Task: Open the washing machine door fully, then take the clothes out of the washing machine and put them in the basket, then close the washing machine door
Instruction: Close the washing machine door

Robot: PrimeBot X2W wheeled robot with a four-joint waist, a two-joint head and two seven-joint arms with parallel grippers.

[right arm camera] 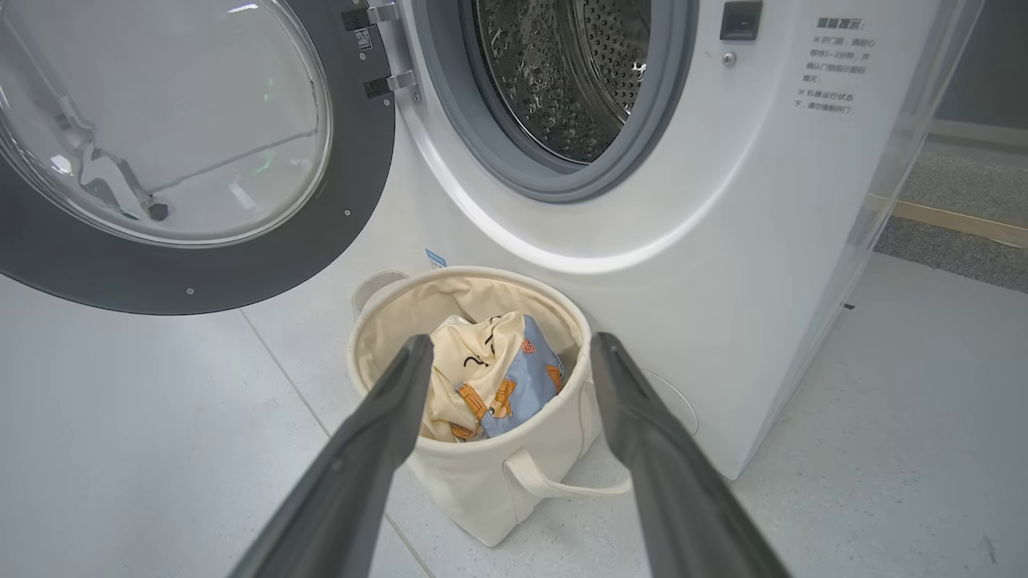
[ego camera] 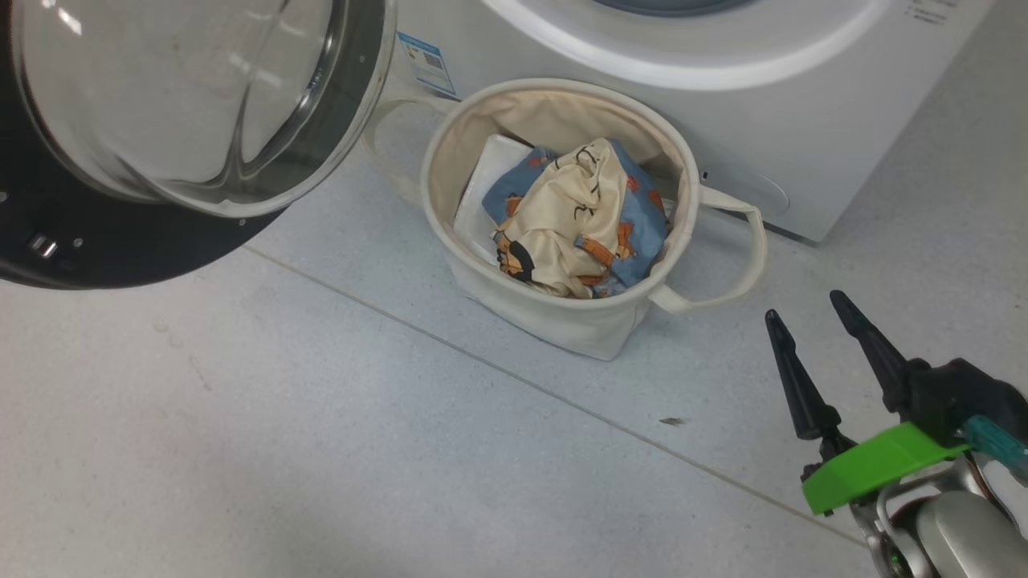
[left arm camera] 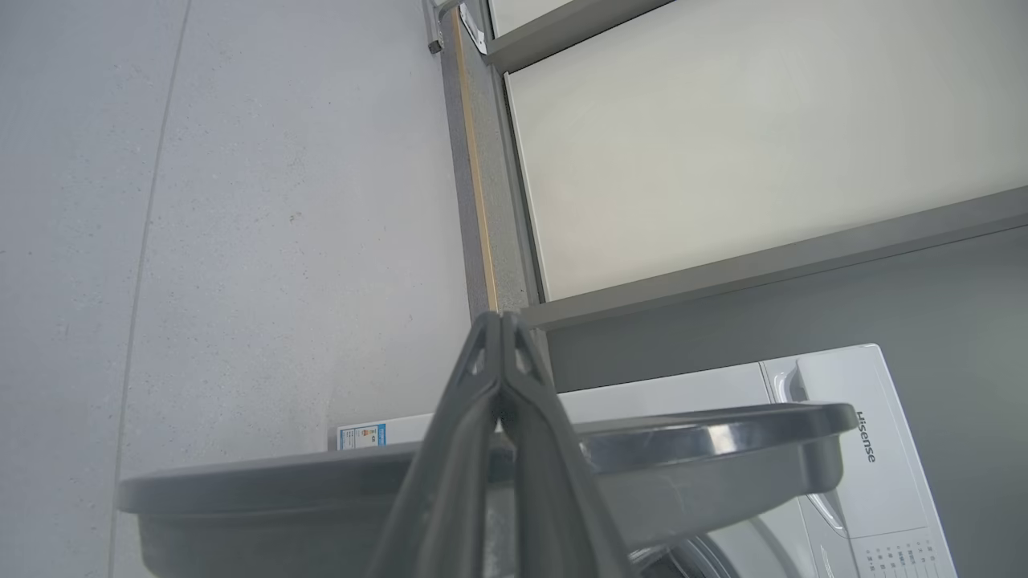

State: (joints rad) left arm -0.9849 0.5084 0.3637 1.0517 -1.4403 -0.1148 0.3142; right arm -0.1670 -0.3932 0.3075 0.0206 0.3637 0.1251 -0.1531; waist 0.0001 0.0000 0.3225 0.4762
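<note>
The washing machine door stands swung wide open at the upper left, its glass bowl facing me. In front of the washing machine sits the basket, and the clothes lie crumpled inside it. My right gripper hovers open and empty to the right of the basket, above the floor. In the right wrist view, the right gripper frames the basket and clothes, with the door at the left of the machine and its bare drum. My left gripper is shut, seen over the door's rim; I cannot tell whether they touch.
A plain white flat sheet leans inside the basket behind the clothes. A tile seam crosses the grey floor, with a small dark speck beside it. Pale wall panels rise behind the machine. A grey mat strip lies at its far side.
</note>
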